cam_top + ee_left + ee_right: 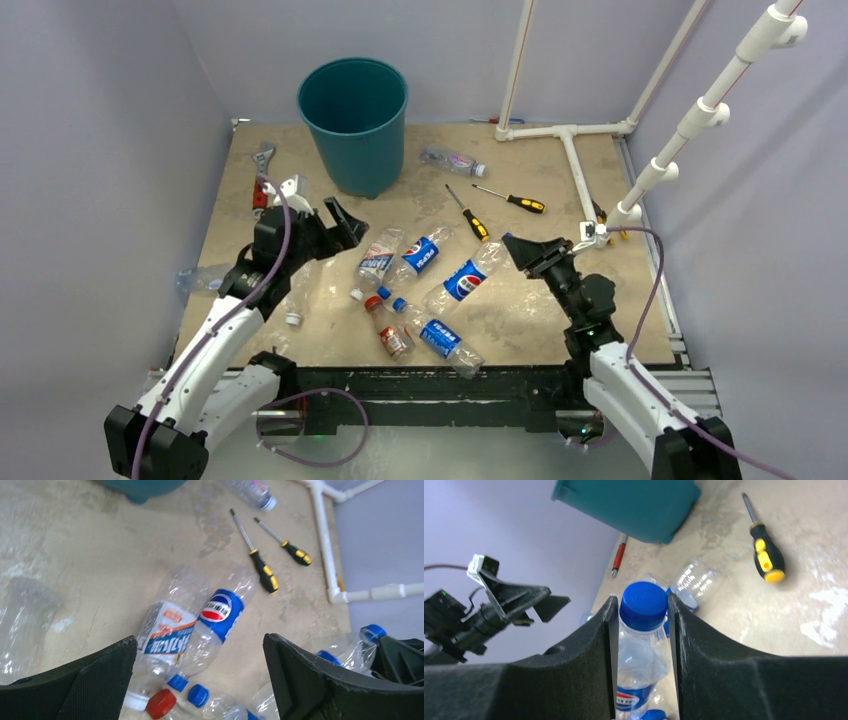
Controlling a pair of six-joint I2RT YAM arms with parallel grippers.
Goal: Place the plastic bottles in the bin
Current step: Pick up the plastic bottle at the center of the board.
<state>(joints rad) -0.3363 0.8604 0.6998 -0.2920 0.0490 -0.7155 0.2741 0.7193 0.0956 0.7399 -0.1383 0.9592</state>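
Observation:
The teal bin (353, 120) stands at the back of the table. Several plastic bottles lie in a cluster mid-table: a white-labelled one (378, 255), a Pepsi one (421, 252), a red-labelled one (390, 335) and another Pepsi one (437, 336). One more (452, 160) lies right of the bin. My right gripper (520, 250) is shut on the neck of a Pepsi bottle (465, 278); its blue cap (643, 605) sits between the fingers. My left gripper (335, 225) is open and empty, just above the white-labelled bottle (167, 630) and its Pepsi neighbour (220, 612).
Two yellow-and-black screwdrivers (470, 215) (515, 202) lie right of the cluster. A wrench (262, 165) lies at the left, behind my left arm. Clear crushed bottles (205, 278) lie by the left edge. A white pipe frame (570, 150) stands at the back right.

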